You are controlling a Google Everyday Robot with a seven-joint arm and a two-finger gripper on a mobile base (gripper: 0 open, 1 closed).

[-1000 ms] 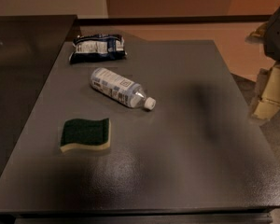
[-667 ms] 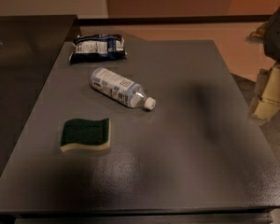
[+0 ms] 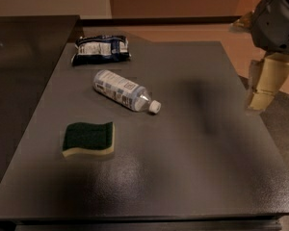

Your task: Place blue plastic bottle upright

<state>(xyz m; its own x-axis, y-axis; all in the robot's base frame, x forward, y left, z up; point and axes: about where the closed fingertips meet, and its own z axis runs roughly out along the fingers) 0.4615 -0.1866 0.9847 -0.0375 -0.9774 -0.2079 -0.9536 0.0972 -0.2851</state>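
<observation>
The bottle (image 3: 123,90) lies on its side on the table (image 3: 197,177), well apart to the left of the gripper (image 3: 261,88), which hangs off the edge holding nothing because the job has not begun; it is open.

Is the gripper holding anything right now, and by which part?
Nothing. The gripper hangs at the right edge of the table; the blue plastic bottle lies apart, on its side.
</observation>
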